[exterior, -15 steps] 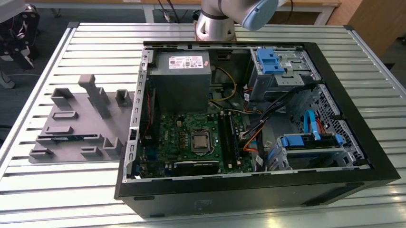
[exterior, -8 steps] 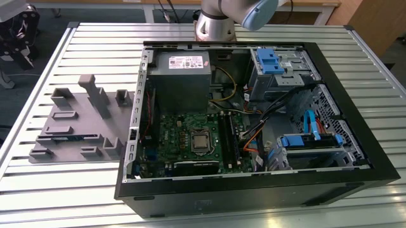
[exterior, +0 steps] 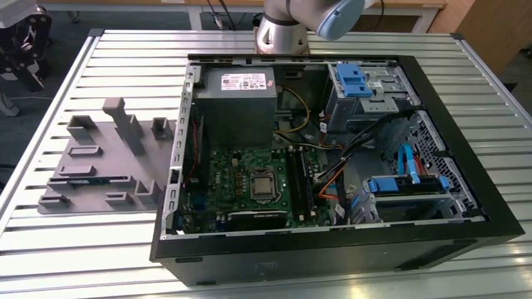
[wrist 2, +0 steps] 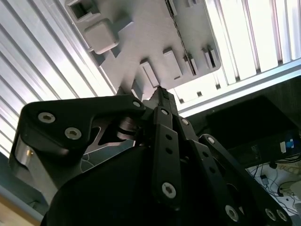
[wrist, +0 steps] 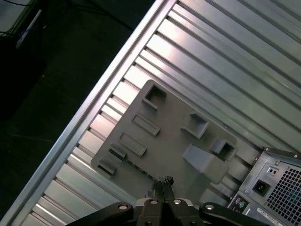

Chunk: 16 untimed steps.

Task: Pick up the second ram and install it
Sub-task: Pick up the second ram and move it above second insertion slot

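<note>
- The slatted metal table (exterior: 124,62) carries everything. At the exterior view's left, a grey holder tray (exterior: 116,156) lies flat on it, with upright posts and several pockets.
- The second ram (exterior: 87,181) rests in the tray's long slot, on the side of the tray nearer the camera (only a thin blue-green strip of it shows), well apart from the computer.
- In both wrist views the gripper (wrist: 165,182) hangs above the tray, its tips over the tray's edge. The two fingers are pressed together at the tip, with nothing seen between them, and they are not touching the ram.
- Just beside the tray, toward the exterior view's right, an open computer case (exterior: 332,246) lies on the table with its open side up.
- Inside the case, a grey power supply (exterior: 237,103) sits at the far end. The green motherboard (exterior: 228,171) lies nearer the camera.
- A processor (exterior: 263,185) sits in the middle of the board, and the long black slot strips (exterior: 298,180) run just to the exterior view's right of it.
- The arm's base (exterior: 281,34) stands on the table behind the case.
- Furthest toward the exterior view's right are two blue drive brackets, one at the far end (exterior: 356,80) and one near the front (exterior: 399,185), with loose cables (exterior: 349,149) between them.
</note>
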Tool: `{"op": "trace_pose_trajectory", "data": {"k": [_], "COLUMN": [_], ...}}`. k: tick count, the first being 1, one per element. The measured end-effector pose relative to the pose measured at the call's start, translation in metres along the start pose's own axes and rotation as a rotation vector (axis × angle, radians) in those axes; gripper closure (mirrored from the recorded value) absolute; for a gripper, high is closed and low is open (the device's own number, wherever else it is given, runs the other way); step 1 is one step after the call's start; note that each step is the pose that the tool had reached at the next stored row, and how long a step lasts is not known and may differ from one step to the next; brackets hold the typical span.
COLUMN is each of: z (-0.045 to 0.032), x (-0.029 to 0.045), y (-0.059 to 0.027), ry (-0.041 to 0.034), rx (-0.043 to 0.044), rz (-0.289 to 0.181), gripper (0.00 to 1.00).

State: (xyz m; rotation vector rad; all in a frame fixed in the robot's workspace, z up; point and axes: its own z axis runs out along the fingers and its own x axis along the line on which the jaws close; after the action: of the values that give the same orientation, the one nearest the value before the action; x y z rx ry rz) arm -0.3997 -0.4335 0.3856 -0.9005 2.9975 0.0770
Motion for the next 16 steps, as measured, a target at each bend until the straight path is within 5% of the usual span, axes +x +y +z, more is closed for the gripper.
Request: {"op": "trace_pose_trajectory", "data": {"k": [16], "z": [-0.0001], "x": [0.0003], "y": [-0.0004], "ry": [0.004], "rx": [-0.0022], "rz": [-0.089], "gripper": [0.89]}}
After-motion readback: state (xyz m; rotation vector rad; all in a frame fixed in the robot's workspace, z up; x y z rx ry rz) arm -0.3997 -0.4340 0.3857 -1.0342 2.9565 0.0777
